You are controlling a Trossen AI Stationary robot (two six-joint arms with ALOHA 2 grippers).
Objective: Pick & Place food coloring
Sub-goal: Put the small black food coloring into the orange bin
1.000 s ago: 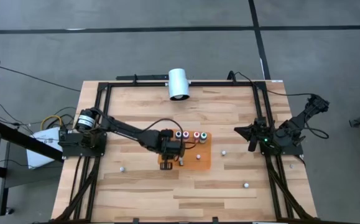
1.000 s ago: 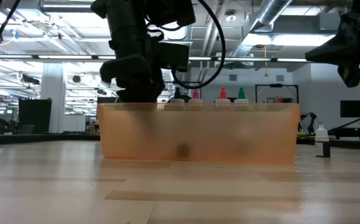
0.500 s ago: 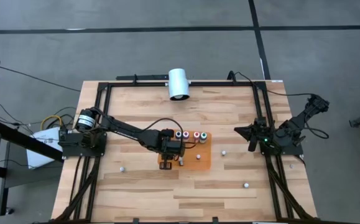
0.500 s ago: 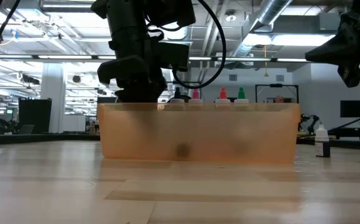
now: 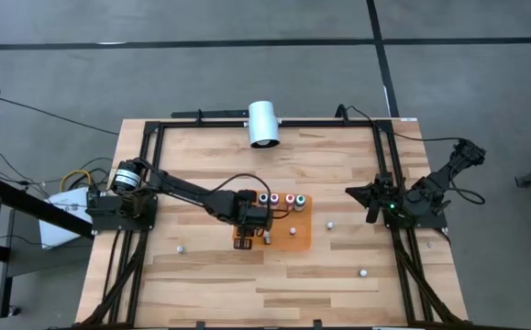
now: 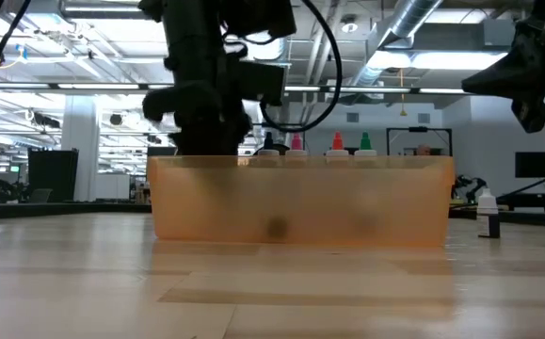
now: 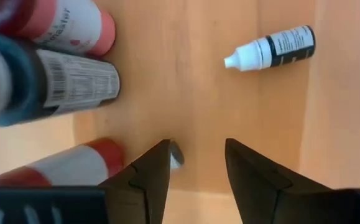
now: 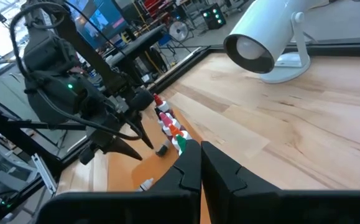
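Four food coloring bottles [image 5: 278, 199] stand grouped on the orange mat [image 5: 302, 235]; left gripper [image 7: 195, 165] hovers there, fingers parted, holding nothing; right gripper [image 8: 199, 163] parked, closed.

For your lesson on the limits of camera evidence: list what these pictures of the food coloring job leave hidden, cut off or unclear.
- Low view: the orange tray wall hides the bottles' bodies; only tops show.
- Low view: the tray wall also hides the left gripper's tips.
- Left wrist view: three bottles are cut off by the picture's edge.
- High view: loose bottles on the table are too small to tell colours.
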